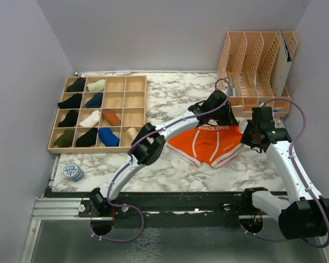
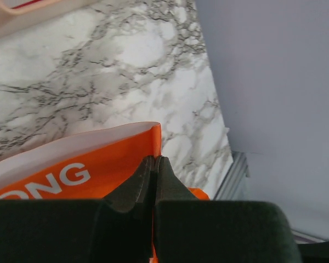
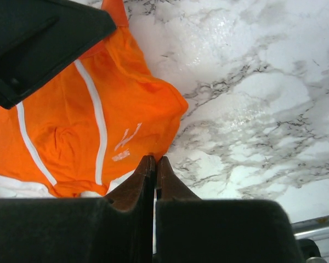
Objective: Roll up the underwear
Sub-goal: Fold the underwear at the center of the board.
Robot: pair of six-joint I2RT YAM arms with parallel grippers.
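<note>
A: Fingers (image 2: pixel 144 183) of our left gripper (image 2: pixel 154 160) are pressed together. Orange cloth shows above and below the tips, so we read this as a pinch on the waistband of the underwear (image 1: pixel 208 143).
B: Right gripper (image 3: pixel 155 160)?
A: Also closed, tips at the hem on the cloth's right side. We cannot tell whether any cloth is caught there.
B: Lie of the piece?
A: Partly lifted, centre-right on the table (image 1: pixel 170 167). Waistband on the far side, leg openings towards our bases. The long axis runs left to right. Left gripper sits at the far edge, right gripper at the right-hand end. Both touch the cloth, so neither is nearer.
B: We judge the roll would start from whichever edge is pinched.
A: Surface is smooth marble print, so the cloth may slide rather than roll. Marble shows in front of the cloth and to its left. The rack (image 1: pixel 255 55) is close behind the waistband. The compartment tray (image 1: pixel 145 104) is well apart on the left.
</note>
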